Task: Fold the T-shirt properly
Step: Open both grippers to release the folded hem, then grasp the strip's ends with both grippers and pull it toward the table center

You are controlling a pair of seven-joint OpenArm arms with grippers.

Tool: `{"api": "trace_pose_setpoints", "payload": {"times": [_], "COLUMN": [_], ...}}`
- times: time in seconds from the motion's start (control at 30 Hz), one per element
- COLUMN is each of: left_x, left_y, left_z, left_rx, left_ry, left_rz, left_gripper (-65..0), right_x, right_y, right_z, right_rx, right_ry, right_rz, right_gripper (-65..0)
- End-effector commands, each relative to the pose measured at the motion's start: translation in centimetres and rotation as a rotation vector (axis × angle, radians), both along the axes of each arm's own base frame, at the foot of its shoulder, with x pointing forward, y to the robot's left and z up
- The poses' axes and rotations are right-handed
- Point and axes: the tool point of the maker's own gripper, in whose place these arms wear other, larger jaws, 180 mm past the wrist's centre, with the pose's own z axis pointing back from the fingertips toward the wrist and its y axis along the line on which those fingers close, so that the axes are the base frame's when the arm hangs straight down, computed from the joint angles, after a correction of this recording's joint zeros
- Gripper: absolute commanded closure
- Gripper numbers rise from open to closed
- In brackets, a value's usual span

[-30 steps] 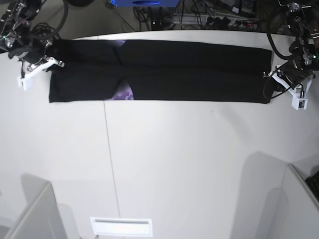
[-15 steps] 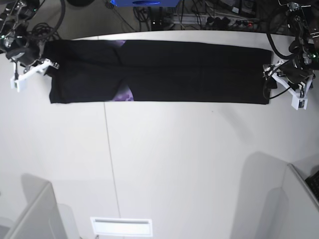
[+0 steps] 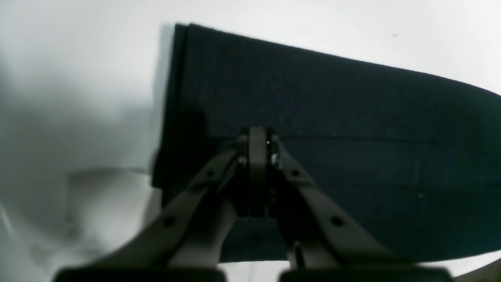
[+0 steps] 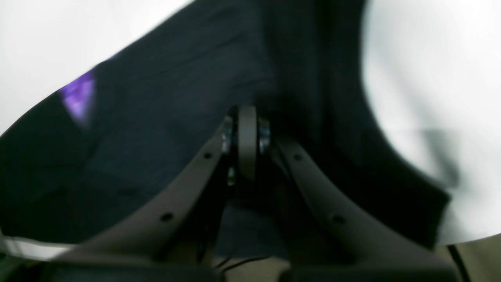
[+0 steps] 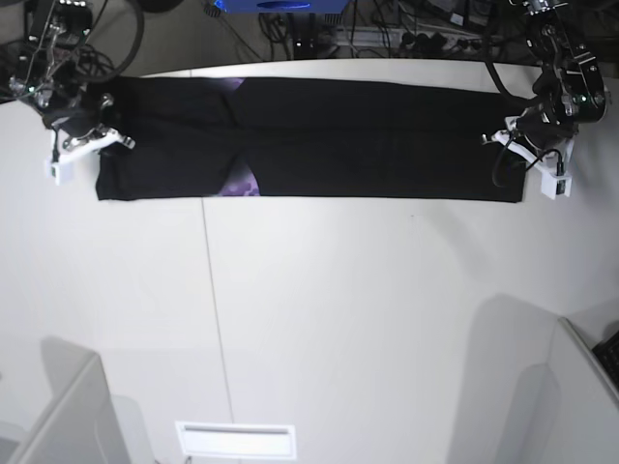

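The black T-shirt (image 5: 368,135) lies flat as a long folded strip across the far part of the table. A bit of purple print (image 5: 240,182) peeks out at its near edge. My left gripper (image 5: 522,150) is over the strip's right end. In the left wrist view it (image 3: 257,137) is shut, tips above the shirt (image 3: 352,98) at a fold line. My right gripper (image 5: 87,135) is at the strip's left end. In the right wrist view it (image 4: 247,117) is shut over the dark cloth (image 4: 176,98). No cloth shows lifted.
The white table (image 5: 338,319) stretches toward the front. Grey boxes stand at the front left (image 5: 58,406) and front right (image 5: 580,387), with a white slot (image 5: 235,440) at the front edge. Cables and a blue unit (image 5: 280,5) sit behind the table.
Both grippers have moved inward from just off the shirt's ends to above its end edges. The shirt itself has not shifted.
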Motion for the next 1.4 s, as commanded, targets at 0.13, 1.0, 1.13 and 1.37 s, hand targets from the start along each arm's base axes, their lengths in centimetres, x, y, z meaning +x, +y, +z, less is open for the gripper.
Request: {"api": "trace_pose_setpoints", "payload": {"times": [0.13, 1.0, 1.13, 1.37], "left_x": [0.0, 4.5, 6.1, 8.8], "left_y": [0.8, 3.4, 3.7, 5.0], "left_z": [-1.3, -3.9, -2.9, 0.9], "left_rx": [-0.019, -0.078, -0.079, -0.071], "left_ry": [-0.006, -0.001, -0.038, -0.159], "left_rz": [0.038, 0.173, 0.173, 0.203], "left_gripper": [0.0, 0.0, 0.0, 0.0], "right_x": [0.9, 8.4, 10.0, 12.1], "right_y": [-2.5, -0.3, 0.1, 0.8], "right_z": [-0.2, -4.1, -3.3, 0.8], "right_rx": [-0.146, -0.232, -0.265, -0.294], "right_ry": [0.017, 0.043, 0.026, -0.070], "right_rz": [-0.002, 0.083, 0.089, 0.100], "right_gripper": [0.0, 0.0, 0.0, 0.0]}}
